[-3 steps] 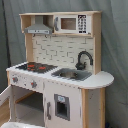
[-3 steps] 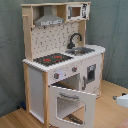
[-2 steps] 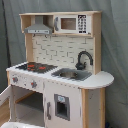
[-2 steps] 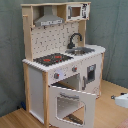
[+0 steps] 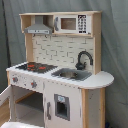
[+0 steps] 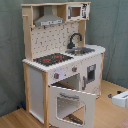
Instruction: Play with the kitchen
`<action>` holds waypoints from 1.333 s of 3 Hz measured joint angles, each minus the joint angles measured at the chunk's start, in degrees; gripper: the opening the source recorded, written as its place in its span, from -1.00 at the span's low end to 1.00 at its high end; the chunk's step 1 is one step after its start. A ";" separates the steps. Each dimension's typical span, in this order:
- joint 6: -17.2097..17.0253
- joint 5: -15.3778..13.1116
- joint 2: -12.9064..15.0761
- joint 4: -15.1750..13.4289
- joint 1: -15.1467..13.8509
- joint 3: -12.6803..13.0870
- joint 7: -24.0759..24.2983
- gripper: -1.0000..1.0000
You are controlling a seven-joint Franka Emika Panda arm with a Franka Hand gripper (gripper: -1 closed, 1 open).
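Note:
The kitchen is a tall toy of pale wood and white panels and fills both exterior views. It has a grey hood, a red-ringed stove, a black faucet over a sink, and a microwave on top. The windowed oven door hangs open, swung sideways and outward. My gripper shows in the second exterior view.
A white blocky part, my gripper, pokes in at the second exterior view's right edge, apart from the kitchen. A grey curtain hangs behind. A wooden floor lies in front of the open door.

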 joint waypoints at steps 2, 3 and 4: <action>4.55 4.95 -7.00 -2.64 -1.51 1.23 -6.36 1.00; 6.83 7.43 -10.54 -3.93 -2.32 1.86 -9.54 1.00; 9.18 9.97 -13.21 -5.32 -3.10 2.46 -12.84 1.00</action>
